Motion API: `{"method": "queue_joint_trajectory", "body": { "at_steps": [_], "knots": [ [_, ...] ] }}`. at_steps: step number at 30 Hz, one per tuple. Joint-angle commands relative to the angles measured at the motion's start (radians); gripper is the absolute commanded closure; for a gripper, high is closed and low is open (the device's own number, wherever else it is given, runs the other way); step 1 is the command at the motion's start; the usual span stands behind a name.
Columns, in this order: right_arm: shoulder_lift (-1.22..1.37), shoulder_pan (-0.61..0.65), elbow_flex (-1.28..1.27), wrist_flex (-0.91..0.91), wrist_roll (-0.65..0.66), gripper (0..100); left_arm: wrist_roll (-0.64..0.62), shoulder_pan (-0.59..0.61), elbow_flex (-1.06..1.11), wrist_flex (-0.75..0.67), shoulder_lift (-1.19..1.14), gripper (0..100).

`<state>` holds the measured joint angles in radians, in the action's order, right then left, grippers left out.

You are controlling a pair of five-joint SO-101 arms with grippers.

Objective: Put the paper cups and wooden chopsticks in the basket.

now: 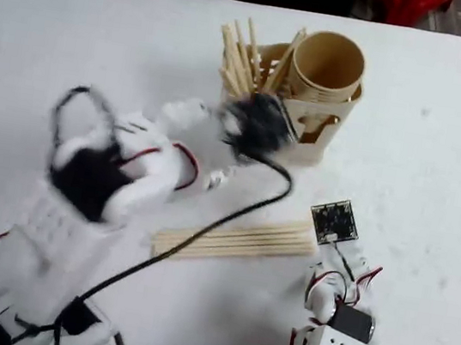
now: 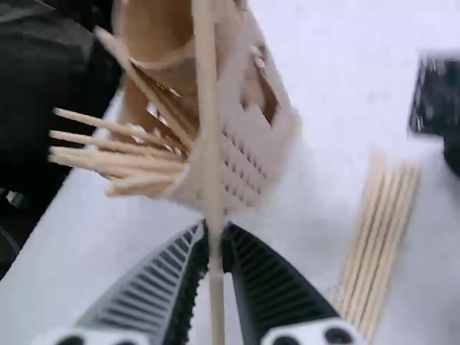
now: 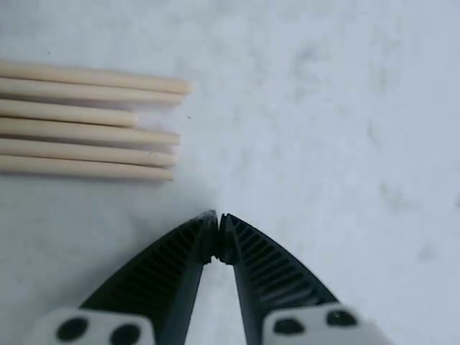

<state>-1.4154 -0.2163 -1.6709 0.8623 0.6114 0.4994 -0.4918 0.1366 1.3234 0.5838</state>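
We are looking down on a white table where the basket is standing upright toward the far side. Cups are sitting nested inside it, mouths up, and beside them a sheaf of wooden sticks is leaning out over the rim, its ends fanning apart.

The left arm is stretching across the table to the basket. In its wrist view the left gripper is clamping a single stick between its ribbed jaws. This stick is crossing in front of the basket's slotted wall and the cups behind it. We cannot tell whether its far end is already inside the basket or only passing in front of it.

On the near side of the basket, and apart from it, the loose sticks are lying flat on the table, side by side in a tidy row. We are counting six of them in the right wrist view. A black cable from the left arm is trailing over one end of the row.

The right arm is sitting at the near edge, its camera board hanging just past the other end of the row. The right gripper is holding nothing. Its jaws are pressed together, and their tips are pointing down at bare table just beside the ends of the loose sticks, without touching them.
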Motion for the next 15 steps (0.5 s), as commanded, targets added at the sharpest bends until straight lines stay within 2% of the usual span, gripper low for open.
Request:
{"method": "queue_joint_trajectory", "body": {
  "at_steps": [1,5,8,11,15],
  "knots": [
    [-0.010,0.007,-0.003,-0.018,-0.003,97.8,-0.226,-0.025,-0.084,-0.278,0.044,98],
    [-0.010,0.007,-0.003,-0.018,-0.003,97.8,-0.311,-0.024,-0.089,-0.629,-0.013,98],
    [-0.010,0.007,-0.003,-0.018,-0.003,97.8,-0.361,-0.019,-0.089,-0.827,-0.082,98],
    [-0.010,0.007,-0.003,-0.018,-0.003,97.8,-0.387,-0.018,-0.089,-0.937,-0.165,98],
    [-0.010,0.007,-0.003,-0.018,-0.003,97.8,-0.391,0.015,-0.101,-0.956,-0.259,98]
  ]
}}
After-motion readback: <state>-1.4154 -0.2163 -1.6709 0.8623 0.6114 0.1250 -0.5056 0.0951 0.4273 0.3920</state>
